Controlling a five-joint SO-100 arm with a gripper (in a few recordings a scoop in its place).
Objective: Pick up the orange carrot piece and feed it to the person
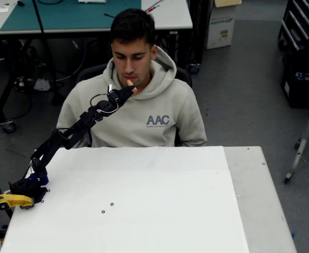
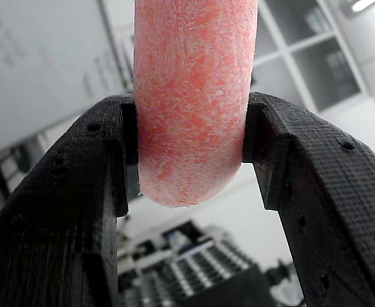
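Note:
The orange carrot piece (image 1: 129,84) (image 2: 191,96) is clamped between my black gripper's (image 1: 126,89) (image 2: 191,150) two fingers (image 2: 79,192), its rounded end hanging just past the pads in the wrist view. In the overhead view the arm stretches up from the table's left edge, and the carrot's tip sits right at the mouth and chin of the person (image 1: 144,116). He wears a light beige hoodie with "AAC" on the chest, sits behind the table and looks down.
The white table (image 1: 144,211) spreads below the arm, whose base (image 1: 22,192) stands at its left edge beside a yellow clamp (image 1: 12,201). Behind the person stands a desk with a green mat (image 1: 70,16). A metal stand leg (image 1: 302,147) stands at the right.

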